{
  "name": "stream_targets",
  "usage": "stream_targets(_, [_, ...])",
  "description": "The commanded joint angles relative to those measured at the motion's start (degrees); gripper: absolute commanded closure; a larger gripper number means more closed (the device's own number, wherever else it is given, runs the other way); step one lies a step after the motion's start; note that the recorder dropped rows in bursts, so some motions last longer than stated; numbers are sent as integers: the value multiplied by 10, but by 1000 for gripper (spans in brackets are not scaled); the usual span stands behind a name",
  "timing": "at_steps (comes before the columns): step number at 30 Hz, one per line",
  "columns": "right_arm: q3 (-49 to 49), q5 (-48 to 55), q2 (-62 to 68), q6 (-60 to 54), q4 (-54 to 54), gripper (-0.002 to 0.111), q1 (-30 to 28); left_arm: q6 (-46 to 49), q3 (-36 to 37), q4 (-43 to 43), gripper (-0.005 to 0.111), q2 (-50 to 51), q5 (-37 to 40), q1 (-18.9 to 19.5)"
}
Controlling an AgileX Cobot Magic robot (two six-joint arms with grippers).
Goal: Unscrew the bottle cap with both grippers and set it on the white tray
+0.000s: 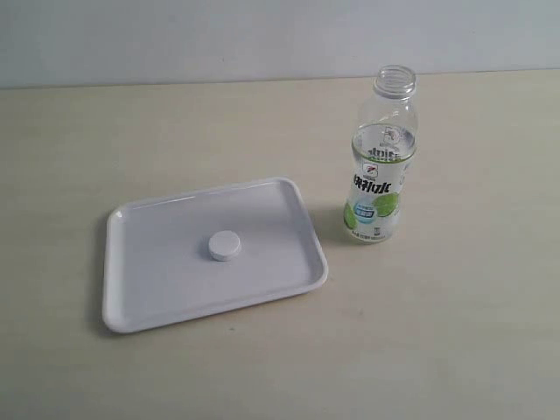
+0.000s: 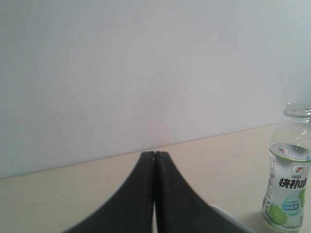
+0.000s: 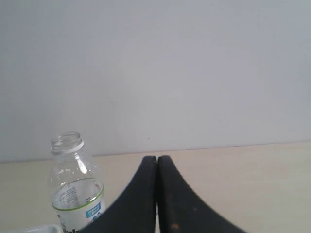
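The white bottle cap (image 1: pixel 224 246) lies flat near the middle of the white tray (image 1: pixel 140 302). The clear bottle (image 1: pixel 381 159) with its green, white and blue label stands upright on the table to the right of the tray, its threaded neck bare. Neither arm shows in the exterior view. My left gripper (image 2: pixel 154 154) is shut with nothing between its black fingers; the bottle (image 2: pixel 290 188) stands off to one side of it. My right gripper (image 3: pixel 157 158) is also shut and empty, and the bottle (image 3: pixel 75 187) stands apart from it.
The pale wooden table (image 1: pixel 455 332) runs back to a plain light wall (image 1: pixel 219 39). A corner of the tray (image 2: pixel 233 221) shows beside the left fingers.
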Motion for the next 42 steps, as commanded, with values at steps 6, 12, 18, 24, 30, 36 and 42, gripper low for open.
stream_targets(6, [4, 85, -76, -8, 4, 108, -1, -4, 2, -4, 107, -5, -1, 1])
stream_targets(12, [5, 87, -76, -6, 4, 108, -1, -4, 2, -4, 107, -5, -1, 1])
stream_targets(18, [5, 79, -76, -5, 15, 108, -1, -4, 2, -4, 107, -5, -1, 1])
stream_targets(24, [48, 37, -120, -236, 220, 108, -1, -4, 2, -4, 107, -5, -1, 1])
stream_targets(30, [48, 9, -120, -407, 394, 108, -1, -4, 2, -4, 107, -5, -1, 1])
stream_targets(36, [48, 20, -120, -458, 436, 108, -1, -4, 2, -4, 107, -5, -1, 1])
stream_targets(42, [48, 21, -120, -456, 456, 108, -1, -4, 2, -4, 107, -5, -1, 1])
